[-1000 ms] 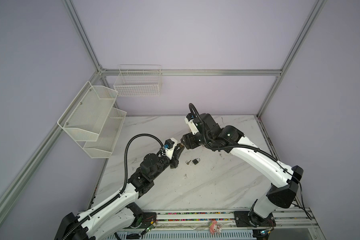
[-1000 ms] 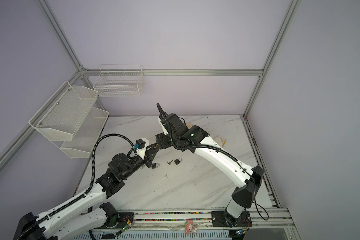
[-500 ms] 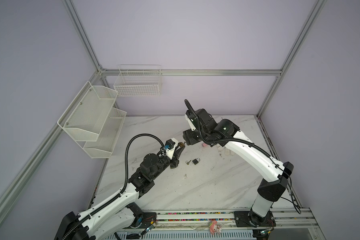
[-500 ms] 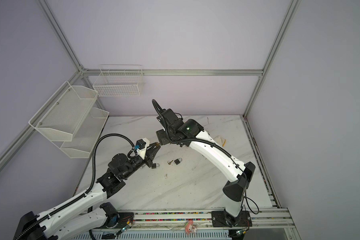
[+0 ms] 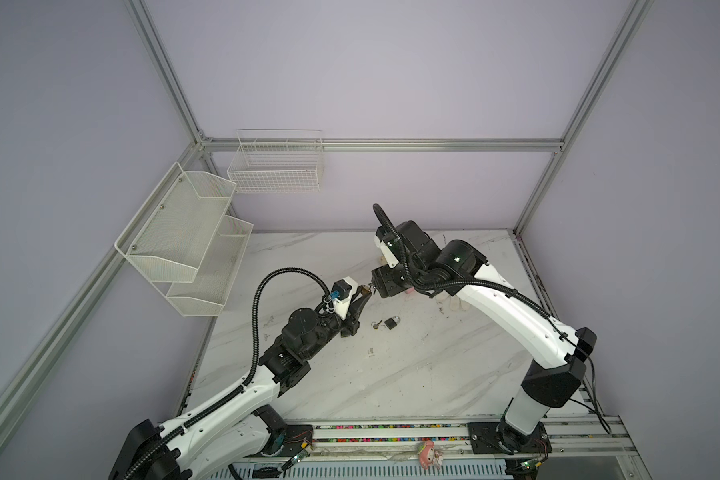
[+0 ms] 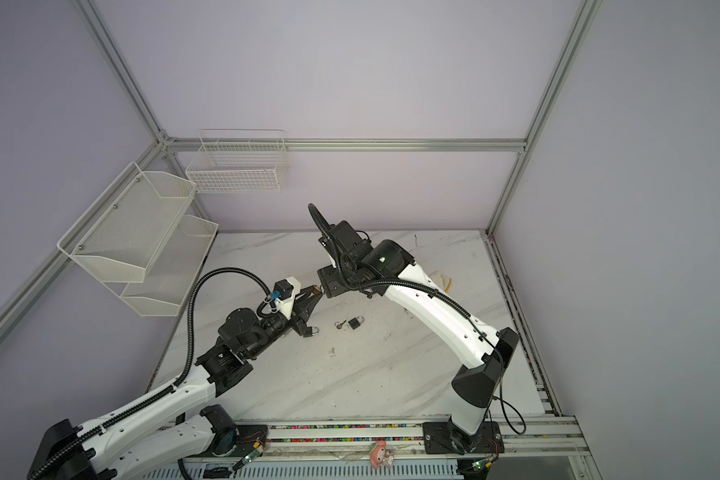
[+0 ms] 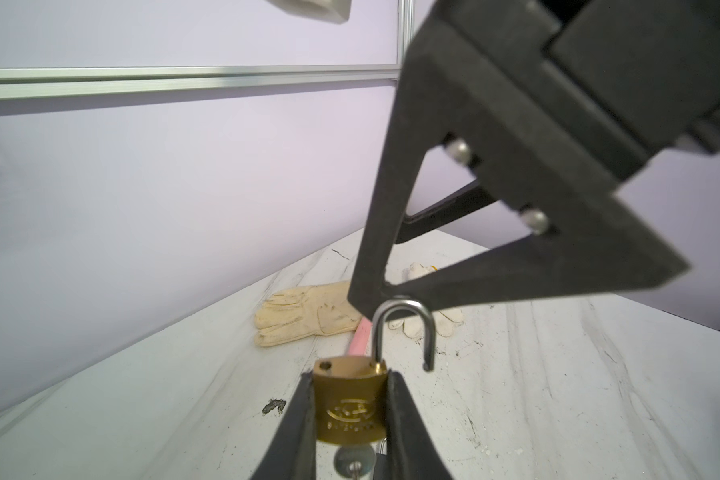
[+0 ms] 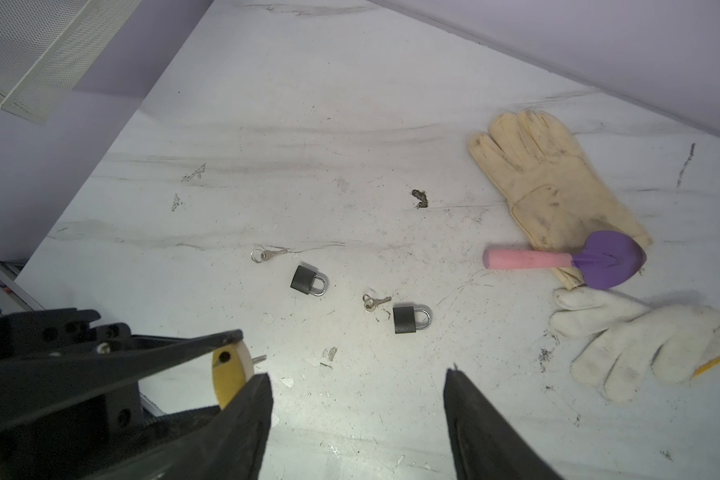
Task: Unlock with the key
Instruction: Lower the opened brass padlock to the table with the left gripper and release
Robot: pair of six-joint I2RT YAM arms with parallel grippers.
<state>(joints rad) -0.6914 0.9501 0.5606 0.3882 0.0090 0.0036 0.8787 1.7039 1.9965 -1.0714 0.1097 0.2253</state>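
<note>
Swung right elbow (image 5: 558,365) a little since before. Pinching brass padlock (image 7: 350,407) in left claw (image 7: 350,376) over table's (image 7: 558,374) middle — steady for the key (image 7: 352,459) underneath. Right claw (image 8: 356,374) kept wide open, empty, by the popped shackle (image 7: 404,328).

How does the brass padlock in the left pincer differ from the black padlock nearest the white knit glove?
The brass padlock has its shackle open, the black padlock shut. The brass padlock is clamped in the left pincer; the black padlock lies on the table. Both shackles are silvery.
</note>
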